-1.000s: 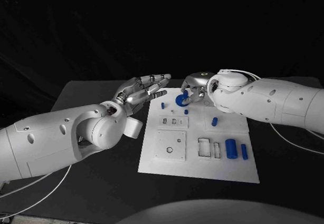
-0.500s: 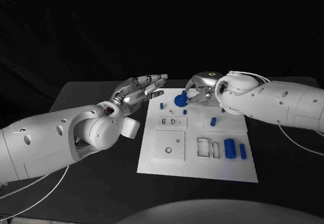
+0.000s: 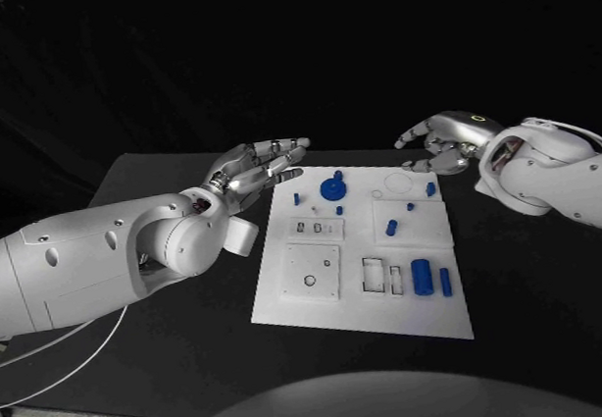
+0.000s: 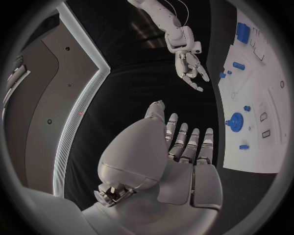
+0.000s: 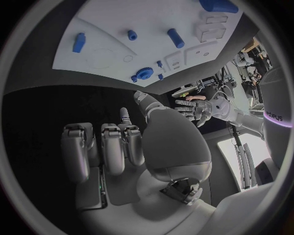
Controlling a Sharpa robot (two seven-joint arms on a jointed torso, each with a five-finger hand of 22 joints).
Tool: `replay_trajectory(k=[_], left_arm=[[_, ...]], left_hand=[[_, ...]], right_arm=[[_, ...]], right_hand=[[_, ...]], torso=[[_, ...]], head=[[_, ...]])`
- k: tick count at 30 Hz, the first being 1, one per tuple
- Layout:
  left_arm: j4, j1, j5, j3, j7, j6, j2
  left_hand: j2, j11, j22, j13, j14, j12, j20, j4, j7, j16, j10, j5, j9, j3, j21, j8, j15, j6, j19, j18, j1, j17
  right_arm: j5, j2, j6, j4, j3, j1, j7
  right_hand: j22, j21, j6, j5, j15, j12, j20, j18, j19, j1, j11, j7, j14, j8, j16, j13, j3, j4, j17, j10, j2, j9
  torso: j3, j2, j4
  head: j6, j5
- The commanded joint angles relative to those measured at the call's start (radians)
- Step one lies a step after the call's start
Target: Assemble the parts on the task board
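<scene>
Up at the far right corner of the task board (image 3: 302, 302), the right hand (image 3: 445, 142) hovers just off the board's edge, holding nothing, its fingers curled loosely and apart. Across from it, the left hand (image 3: 258, 170) is raised beside the board's far left corner, flat and empty, fingers stretched out side by side toward the board; the left wrist view shows the same straight fingers (image 4: 183, 147) with nothing between them.

Between the two hands, near the far edge of the board, the blue gear (image 3: 332, 187) stands free of both hands, with a small blue peg (image 3: 296, 198) just to its left and another (image 3: 340, 210) just in front of it. Further right sit a small blue piece (image 3: 430, 188) near the right edge and a short blue cylinder (image 3: 391, 227) nearer the middle. Toward the near end, a large blue cylinder (image 3: 422, 276) lies beside a slimmer blue bar (image 3: 445, 282), next to the rectangular cut-outs (image 3: 375, 274) in the board.
</scene>
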Motion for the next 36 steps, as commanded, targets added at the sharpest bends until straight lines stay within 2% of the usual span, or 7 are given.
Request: replay_trajectory(k=[1, 3, 8, 15, 19, 29, 36], left_arm=[[0.002, -0.002, -0.003, 0.000, 0.009, 0.006, -0.006], [0.003, -0.003, -0.003, 0.000, 0.009, 0.007, -0.010], [0.003, -0.009, -0.003, 0.000, 0.009, 0.010, -0.020], [0.005, -0.015, -0.003, 0.000, 0.011, 0.011, -0.035], [0.005, -0.018, -0.004, 0.000, 0.012, 0.012, -0.042], [0.005, -0.023, -0.005, 0.000, 0.011, 0.014, -0.049], [0.004, -0.025, -0.005, 0.000, 0.011, 0.017, -0.051]], left_hand=[[0.002, 0.002, 0.001, 0.001, 0.005, 0.004, -0.001, -0.001, 0.004, 0.003, 0.006, 0.007, 0.001, 0.004, 0.006, 0.005, -0.002, 0.006, 0.006, -0.006, 0.012, 0.001], [0.002, 0.002, 0.001, 0.001, 0.005, 0.004, -0.001, -0.001, 0.004, 0.003, 0.006, 0.007, 0.001, 0.004, 0.006, 0.005, -0.002, 0.006, 0.006, -0.006, 0.012, 0.001], [0.002, 0.002, 0.001, 0.001, 0.005, 0.004, -0.001, -0.003, 0.004, 0.003, 0.006, 0.007, 0.001, 0.006, 0.006, 0.005, -0.002, 0.005, 0.006, -0.007, 0.014, 0.001], [0.002, 0.002, 0.001, 0.001, 0.005, 0.004, -0.001, -0.003, 0.004, 0.003, 0.006, 0.007, 0.001, 0.006, 0.006, 0.005, -0.002, 0.005, 0.006, -0.007, 0.014, 0.001], [0.002, 0.002, 0.001, 0.001, 0.005, 0.004, -0.001, -0.003, 0.004, 0.003, 0.006, 0.008, 0.001, 0.006, 0.006, 0.005, -0.002, 0.005, 0.005, -0.008, 0.014, 0.001], [0.001, 0.002, 0.001, 0.001, 0.004, 0.003, -0.001, -0.004, 0.004, 0.003, 0.006, 0.008, 0.001, 0.007, 0.006, 0.006, -0.003, 0.004, 0.005, -0.008, 0.016, 0.000], [0.001, 0.002, 0.001, 0.001, 0.004, 0.003, -0.001, -0.004, 0.004, 0.003, 0.006, 0.008, 0.001, 0.007, 0.006, 0.006, -0.003, 0.004, 0.005, -0.008, 0.016, 0.000]], right_arm=[[0.145, -0.035, -0.046, 0.012, -0.002, -0.013, 0.097], [0.186, -0.056, -0.042, 0.014, -0.002, -0.021, 0.105], [0.252, -0.093, -0.023, 0.003, -0.004, -0.041, 0.114], [0.284, -0.090, -0.009, -0.049, -0.005, -0.074, 0.133], [0.301, -0.076, -0.009, -0.080, -0.006, -0.092, 0.149], [0.310, -0.030, 0.012, -0.141, -0.006, -0.118, 0.146], [0.314, 0.003, 0.018, -0.175, -0.005, -0.136, 0.156]], right_hand=[[0.241, 0.001, -0.015, 0.001, -0.011, 0.004, -0.009, -0.005, 0.048, 0.003, -0.008, -0.001, 0.105, -0.004, 0.003, 0.263, -0.002, 0.004, 0.264, 0.107, -0.003, 0.002], [0.241, 0.000, -0.026, -0.017, -0.012, 0.004, -0.011, -0.005, 0.048, -0.002, -0.008, 0.003, 0.105, -0.004, 0.003, 0.263, -0.008, 0.011, 0.264, 0.107, -0.005, 0.007], [0.241, -0.001, -0.064, -0.125, -0.006, 0.004, -0.009, -0.005, 0.047, -0.009, 0.002, 0.015, 0.105, 0.022, 0.003, 0.263, -0.036, 0.036, 0.264, 0.107, -0.004, 0.046], [0.242, 0.001, -0.080, -0.162, -0.005, 0.004, -0.007, -0.005, 0.049, -0.013, 0.002, 0.017, 0.105, 0.043, 0.003, 0.263, -0.054, 0.050, 0.264, 0.107, -0.006, 0.067], [0.241, 0.001, -0.100, -0.141, -0.004, 0.004, -0.006, -0.005, 0.049, -0.001, 0.004, 0.018, 0.105, 0.055, 0.003, 0.263, -0.057, 0.051, 0.264, 0.107, -0.005, 0.081], [0.239, -0.004, -0.156, -0.048, 0.004, 0.004, 0.001, -0.004, 0.043, 0.030, 0.013, 0.032, 0.105, 0.103, 0.003, 0.263, -0.062, 0.051, 0.264, 0.107, -0.001, 0.128], [0.239, -0.005, -0.199, 0.059, 0.012, 0.004, 0.009, -0.004, 0.043, 0.041, 0.022, 0.042, 0.105, 0.180, 0.003, 0.263, -0.056, 0.054, 0.264, 0.107, -0.003, 0.187]], torso=[[-0.0025, 0.000, -0.0211], [-0.0016, 0.000, -0.0252], [0.0000, -0.003, -0.0371], [-0.0002, -0.003, -0.0538], [0.0018, -0.005, -0.0575], [-0.0009, -0.006, -0.0550], [-0.0018, -0.006, -0.0547]], head=[[0.000, 0.009], [0.000, 0.010], [0.000, 0.013], [0.000, 0.009], [0.000, 0.006], [0.000, 0.000], [0.000, -0.005]])
